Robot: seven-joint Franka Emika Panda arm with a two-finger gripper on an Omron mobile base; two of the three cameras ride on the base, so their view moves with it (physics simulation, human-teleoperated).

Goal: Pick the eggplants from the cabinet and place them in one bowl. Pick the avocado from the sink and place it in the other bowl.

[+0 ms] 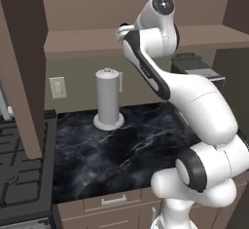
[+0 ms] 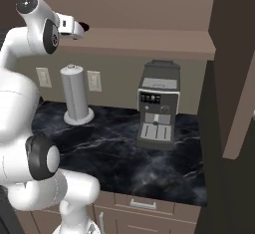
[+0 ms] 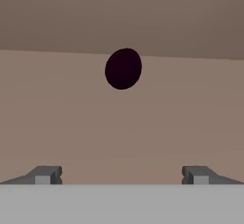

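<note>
The claw (image 3: pixel 122 174) stands spread wide and empty, its two tips far apart at the bottom of the hand view. Straight ahead at twelve o'clock lies an eggplant (image 3: pixel 123 68), a dark oval resting on the brown cabinet shelf (image 3: pixel 71 118), well apart from the tips. From the right base view, the hand is raised to the cabinet's open shelf above the counter (image 2: pixel 124 148), with the paper towel holder (image 2: pixel 76 96) below it at six o'clock and the coffee machine (image 2: pixel 158 106) off at four o'clock. The step in hand looks like the reach for an eggplant. Next, the claw would need to advance until the tips flank the fruit, then close.
</note>
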